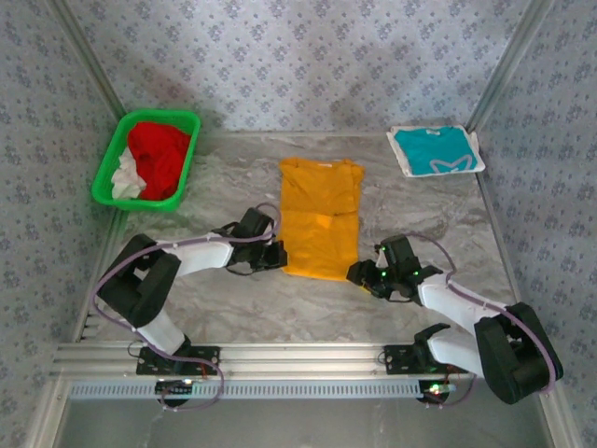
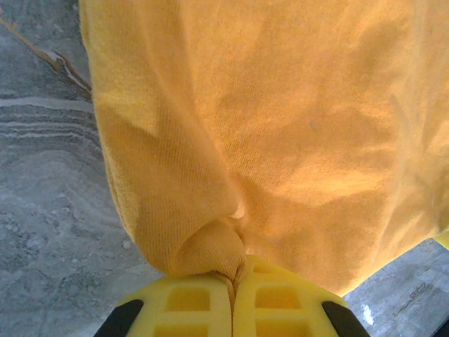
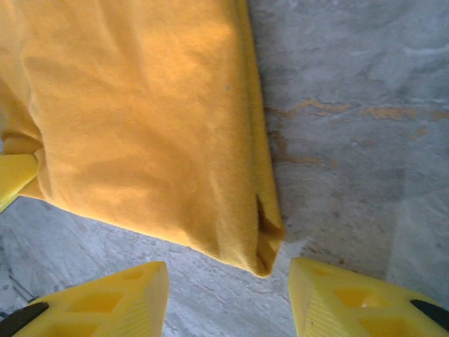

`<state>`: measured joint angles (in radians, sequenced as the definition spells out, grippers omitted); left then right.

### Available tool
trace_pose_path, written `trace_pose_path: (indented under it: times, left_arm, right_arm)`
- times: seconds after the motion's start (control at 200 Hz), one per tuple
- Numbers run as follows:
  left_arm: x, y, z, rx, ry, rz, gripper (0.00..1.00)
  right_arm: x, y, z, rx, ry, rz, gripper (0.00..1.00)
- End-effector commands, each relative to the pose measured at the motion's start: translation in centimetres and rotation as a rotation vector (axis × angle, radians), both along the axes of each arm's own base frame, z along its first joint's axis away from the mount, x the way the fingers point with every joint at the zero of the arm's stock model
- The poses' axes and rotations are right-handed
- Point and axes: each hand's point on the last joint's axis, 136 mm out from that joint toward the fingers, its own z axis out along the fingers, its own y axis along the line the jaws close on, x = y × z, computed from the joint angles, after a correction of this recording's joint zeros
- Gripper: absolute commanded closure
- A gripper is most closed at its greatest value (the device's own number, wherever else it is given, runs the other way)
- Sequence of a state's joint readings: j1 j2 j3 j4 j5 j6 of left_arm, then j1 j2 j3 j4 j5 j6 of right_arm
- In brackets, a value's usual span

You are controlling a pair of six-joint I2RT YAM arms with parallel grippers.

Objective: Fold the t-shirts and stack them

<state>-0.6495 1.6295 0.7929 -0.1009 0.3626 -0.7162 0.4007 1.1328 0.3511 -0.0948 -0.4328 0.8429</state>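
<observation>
a yellow-orange cloth t-shirt (image 1: pixel 321 217) lies flat in the middle of the grey marbled worktop (image 1: pixel 280 317). it is folded into a long narrow panel, with its collar at the far end and its hem at the near end. the left pincer (image 1: pixel 277 254) sits at the near left corner of that hem. in the left wrist view its yellow fingers (image 2: pixel 193 305) are pressed together on a bunched tuck of the yellow-orange cloth (image 2: pixel 266 140), which gathers into a pleat right where they meet. the right pincer (image 1: pixel 359 273) is at the near right corner of the hem. in the right wrist view it is spread (image 3: pixel 228 298), one yellow finger (image 3: pixel 105 302) on each side of the shirt's corner (image 3: pixel 263 246). that corner lies on the worktop between them, and neither finger touches it.

a teal cloth t-shirt with a white mark (image 1: pixel 436 149) lies folded into a neat rectangle at the far right corner of the worktop, well apart from the yellow-orange one, with a white layer showing under its edges. a green plastic basket (image 1: pixel 104 175) stands at the far left and holds a crumpled red cloth (image 1: pixel 160 151) with a white cloth (image 1: pixel 125 181) beside it.
</observation>
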Motion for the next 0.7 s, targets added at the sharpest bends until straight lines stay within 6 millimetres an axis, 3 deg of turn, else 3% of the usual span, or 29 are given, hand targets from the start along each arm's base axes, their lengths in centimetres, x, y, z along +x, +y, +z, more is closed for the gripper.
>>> trace_pose_path:
  times: [0.0,0.18,0.485,0.615,0.695]
  left_arm:
    - [0.1,-0.3,1.0,-0.021,-0.035,-0.007,1.0]
    - [-0.1,-0.1,1.1,-0.021,-0.04,-0.005,1.0]
    - [-0.1,0.0,1.1,-0.026,-0.046,-0.004,1.0]
    - [-0.1,-0.1,1.1,-0.035,-0.047,0.001,1.0]
    - [0.0,-0.1,1.1,-0.036,-0.05,0.001,1.0]
  right_arm:
    - [0.8,0.6,0.9,0.043,-0.016,-0.016,0.48]
    - [1.6,1.2,1.4,0.056,-0.023,-0.02,0.48]
    - [2.3,0.6,0.6,0.026,-0.021,-0.08,0.51]
    - [2.9,0.8,0.7,0.017,-0.028,-0.078,0.67]
    - [3.0,0.8,0.6,0.008,-0.029,-0.082,0.81]
